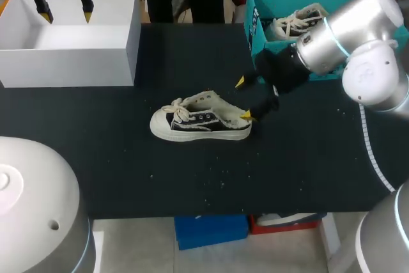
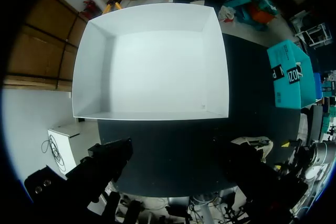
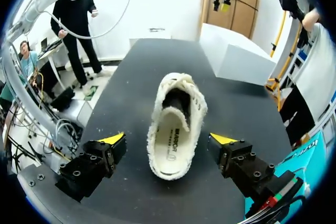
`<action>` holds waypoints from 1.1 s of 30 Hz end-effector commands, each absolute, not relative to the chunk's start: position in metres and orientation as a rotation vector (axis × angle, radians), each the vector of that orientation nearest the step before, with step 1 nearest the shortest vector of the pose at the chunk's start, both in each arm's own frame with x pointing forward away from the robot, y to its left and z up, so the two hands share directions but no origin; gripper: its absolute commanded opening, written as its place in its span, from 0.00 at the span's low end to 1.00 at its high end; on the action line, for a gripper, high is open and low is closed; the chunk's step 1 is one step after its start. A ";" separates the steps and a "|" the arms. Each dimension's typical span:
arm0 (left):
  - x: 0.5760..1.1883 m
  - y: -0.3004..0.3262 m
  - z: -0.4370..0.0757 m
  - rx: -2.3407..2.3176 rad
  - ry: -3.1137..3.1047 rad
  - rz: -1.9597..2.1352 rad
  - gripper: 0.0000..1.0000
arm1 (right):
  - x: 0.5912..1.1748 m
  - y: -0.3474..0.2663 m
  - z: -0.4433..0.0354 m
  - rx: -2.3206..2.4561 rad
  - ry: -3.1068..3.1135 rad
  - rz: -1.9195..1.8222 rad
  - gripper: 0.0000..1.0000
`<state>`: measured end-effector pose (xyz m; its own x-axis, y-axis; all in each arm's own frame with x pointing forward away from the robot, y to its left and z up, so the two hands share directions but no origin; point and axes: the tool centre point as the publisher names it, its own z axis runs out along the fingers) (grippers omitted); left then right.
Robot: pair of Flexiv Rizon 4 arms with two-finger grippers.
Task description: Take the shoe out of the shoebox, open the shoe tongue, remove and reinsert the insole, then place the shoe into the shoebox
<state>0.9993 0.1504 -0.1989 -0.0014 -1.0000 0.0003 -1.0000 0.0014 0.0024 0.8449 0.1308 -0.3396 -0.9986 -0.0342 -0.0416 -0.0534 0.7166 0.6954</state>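
Between the spread yellow-tipped fingers of the right claw point(image 3: 168, 140), with neither finger seen to touch it, lies the heel of the black-and-white canvas shoe point(image 3: 176, 124) with cream fleece lining, upright on the black desk point(image 1: 128, 171). Its long axis runs straight away from this claw, toe farthest, so the right arm is much the nearer. Beside the right claw, a teal cardboard shoebox point(image 1: 255, 23) holds a second, pale laced shoe point(image 1: 297, 20). Farthest, the left claw point(image 1: 66, 15), fingers apart, hangs over a white open-topped box point(image 1: 70, 62).

Head: high behind the robot, looking down over the whole table point(image 1: 96, 158).
Left wrist: above the white box point(image 2: 152, 61), facing down.
Right wrist: low, close behind the shoe point(image 3: 176, 124).
Shared: all three show the shoe and the white box.
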 end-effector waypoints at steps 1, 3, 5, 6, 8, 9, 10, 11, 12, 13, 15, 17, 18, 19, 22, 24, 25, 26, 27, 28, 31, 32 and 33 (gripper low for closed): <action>1.000 0.150 -0.199 2.219 -2.222 -0.001 1.00 | 0.845 0.127 -0.360 -0.040 2.776 1.326 1.00; 1.000 0.150 -0.199 2.219 -2.222 -0.001 1.00 | 0.848 0.125 -0.367 -0.048 2.760 1.336 1.00; 1.000 0.150 -0.199 2.219 -2.222 -0.001 1.00 | 0.851 0.124 -0.372 -0.040 2.739 1.355 1.00; 1.000 0.150 -0.199 2.219 -2.222 -0.001 1.00 | 0.852 0.123 -0.373 -0.039 2.734 1.362 1.00; 1.000 0.150 -0.199 2.219 -2.222 -0.001 1.00 | 0.853 0.123 -0.379 -0.036 2.726 1.390 1.00; 1.000 0.150 -0.199 2.219 -2.222 -0.001 1.00 | 0.853 0.123 -0.382 -0.036 2.729 1.396 1.00; 1.000 0.150 -0.199 2.219 -2.222 -0.001 1.00 | 0.853 0.124 -0.384 -0.038 2.723 1.410 1.00; 1.000 0.150 -0.199 2.219 -2.222 -0.001 1.00 | 0.853 0.124 -0.387 -0.040 2.713 1.433 1.00; 1.000 0.150 -0.199 2.219 -2.222 -0.001 1.00 | 0.853 0.125 -0.388 -0.040 2.709 1.449 1.00; 1.000 0.150 -0.199 2.219 -2.222 -0.001 1.00 | 0.852 0.127 -0.391 -0.041 2.713 1.454 1.00; 1.000 0.150 -0.199 2.219 -2.222 -0.001 1.00 | 0.852 0.129 -0.396 -0.050 2.711 1.476 1.00; 1.000 0.150 -0.199 2.219 -2.222 -0.001 1.00 | 0.851 0.129 -0.401 -0.042 2.710 1.491 1.00; 1.000 0.150 -0.199 2.219 -2.222 -0.001 1.00 | 0.852 0.130 -0.403 -0.038 2.694 1.507 1.00; 1.000 0.150 -0.199 2.219 -2.222 -0.001 1.00 | 0.852 0.130 -0.404 -0.032 2.691 1.514 1.00; 1.000 0.150 -0.199 2.219 -2.222 -0.001 1.00 | 0.854 0.131 -0.408 -0.031 2.687 1.527 1.00; 1.000 0.150 -0.199 2.219 -2.222 -0.001 1.00 | 0.855 0.132 -0.411 -0.033 2.683 1.541 1.00; 1.000 0.150 -0.199 2.219 -2.222 -0.001 1.00 | 0.855 0.133 -0.412 -0.032 2.675 1.553 1.00; 1.000 0.150 -0.199 2.219 -2.222 -0.001 1.00 | 0.855 0.134 -0.413 -0.027 2.676 1.553 1.00; 1.000 0.150 -0.199 2.219 -2.222 -0.001 1.00 | 0.855 0.135 -0.415 -0.028 2.676 1.561 1.00; 1.000 0.150 -0.199 2.219 -2.222 -0.001 1.00 | 0.854 0.136 -0.416 -0.028 2.675 1.565 1.00; 1.000 0.150 -0.199 2.219 -2.222 -0.001 1.00 | 0.854 0.138 -0.420 -0.029 2.674 1.576 1.00; 1.000 0.150 -0.199 2.219 -2.222 -0.001 1.00 | 0.855 0.139 -0.421 -0.029 2.674 1.577 1.00; 1.000 0.150 -0.199 2.219 -2.222 -0.001 1.00 | 0.855 0.140 -0.422 -0.029 2.671 1.583 1.00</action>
<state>0.9993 0.1504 -0.1989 -0.0013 -1.0000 0.0003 -1.0000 0.0013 0.0024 0.8515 0.1355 -0.4164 -0.9991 0.0031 -0.0415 -0.0347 0.4870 0.8727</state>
